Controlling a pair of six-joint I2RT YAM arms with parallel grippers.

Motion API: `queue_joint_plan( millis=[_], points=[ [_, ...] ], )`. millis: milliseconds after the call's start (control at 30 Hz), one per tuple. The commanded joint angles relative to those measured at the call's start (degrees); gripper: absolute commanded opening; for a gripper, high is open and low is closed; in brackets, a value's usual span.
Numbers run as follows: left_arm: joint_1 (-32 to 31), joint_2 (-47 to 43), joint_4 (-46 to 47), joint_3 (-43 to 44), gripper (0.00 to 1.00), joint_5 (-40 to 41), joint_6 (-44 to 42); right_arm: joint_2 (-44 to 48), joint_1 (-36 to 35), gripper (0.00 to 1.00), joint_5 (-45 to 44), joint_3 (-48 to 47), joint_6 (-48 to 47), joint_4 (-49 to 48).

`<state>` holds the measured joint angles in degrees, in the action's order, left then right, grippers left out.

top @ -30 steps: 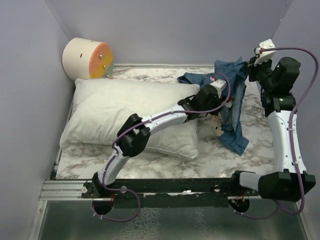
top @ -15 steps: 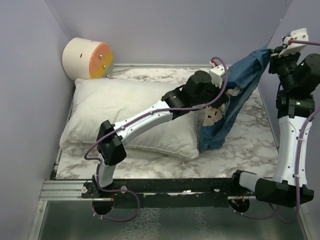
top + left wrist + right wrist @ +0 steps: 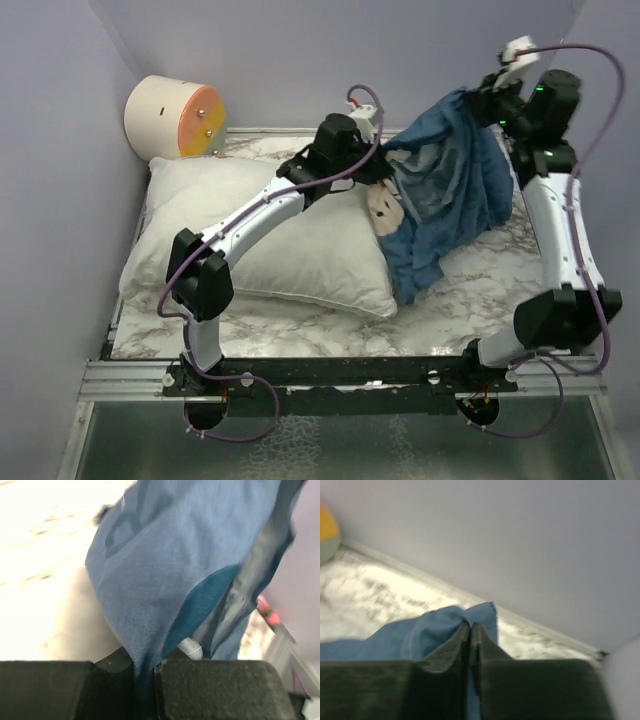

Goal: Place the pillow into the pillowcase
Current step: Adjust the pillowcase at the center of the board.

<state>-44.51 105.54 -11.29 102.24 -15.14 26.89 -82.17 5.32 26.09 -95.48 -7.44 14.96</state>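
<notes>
The white pillow (image 3: 260, 225) lies on the left half of the marble table. The blue pillowcase (image 3: 445, 185) hangs in the air over the table's right half, stretched between both grippers, its lower end draped near the pillow's right edge. My left gripper (image 3: 385, 165) is shut on the pillowcase's left edge; the left wrist view shows the blue cloth (image 3: 165, 575) pinched between the black pads (image 3: 215, 690). My right gripper (image 3: 478, 100) is shut on the pillowcase's upper right corner, where blue cloth (image 3: 482, 615) pokes out past the closed fingers (image 3: 445, 652).
A cream cylinder with an orange face (image 3: 175, 117) sits in the back left corner. Lilac walls close in the left, back and right. The metal rail (image 3: 330, 370) with the arm bases runs along the near edge.
Both arms have lifted the pillowcase off the table and carried it left, towards the pillow. The left gripper has risen over the pillow's right end; the cloth now hangs spread out.
</notes>
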Motion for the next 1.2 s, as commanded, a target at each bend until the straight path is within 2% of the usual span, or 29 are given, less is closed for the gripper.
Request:
queue_joint_plan(
  millis=[0, 100, 200, 233, 267, 367, 467, 600, 800, 1067, 1133, 1167],
  points=[
    [7.4, 5.3, -2.1, -0.6, 0.07, -0.6, 5.4, -13.3, -9.3, 0.22, 2.2, -1.3, -1.3, 5.1],
    [8.3, 7.1, -5.7, 0.1, 0.07, 1.6, 4.8, -19.9, -9.1, 0.49, 10.2, -7.2, -4.8, 14.1],
    [8.5, 3.2, -3.9, -5.3, 0.06, 5.6, 3.7, -12.8, -5.6, 0.82, 13.5, 2.5, -4.8, 7.3],
    [8.6, 1.7, -3.1, -7.1, 0.06, 6.7, 3.4, -10.1, -2.5, 0.91, 16.0, 6.0, -3.8, 5.0],
    [8.8, 0.4, -2.6, -8.4, 0.06, 7.3, 2.9, -8.0, 1.3, 0.95, 19.9, 8.4, -2.7, 3.8],
    [9.0, -2.1, -2.4, -10.2, 0.06, 7.2, 1.0, -7.4, 13.5, 0.96, 29.7, 9.8, -4.5, 8.3],
    [9.0, -3.4, -2.6, -10.6, 0.05, 5.1, -0.8, -8.1, 19.8, 0.96, 26.0, 12.3, -10.9, 11.1],
    [9.0, -4.6, -3.5, -10.4, 0.05, 3.1, -2.2, -10.5, 20.6, 0.96, 19.0, 15.6, -17.3, 12.6],
    [9.0, -7.4, -3.2, -11.8, 0.05, 1.7, -2.5, -15.9, 20.5, 0.91, 11.4, 19.7, -20.9, 10.6],
    [9.0, -10.8, -2.8, -13.0, 0.05, 1.0, -2.0, -26.1, 19.5, 0.74, 6.5, 18.3, -21.9, 8.7],
    [8.9, -11.3, -2.7, -13.6, 0.05, 0.7, -1.6, -25.9, 19.4, 0.65, 6.5, 19.0, -22.4, 7.6],
    [8.9, -11.6, -2.4, -13.9, 0.05, 0.6, -1.5, -25.3, 19.5, 0.54, 6.6, 19.4, -22.9, 7.4]
  ],
)
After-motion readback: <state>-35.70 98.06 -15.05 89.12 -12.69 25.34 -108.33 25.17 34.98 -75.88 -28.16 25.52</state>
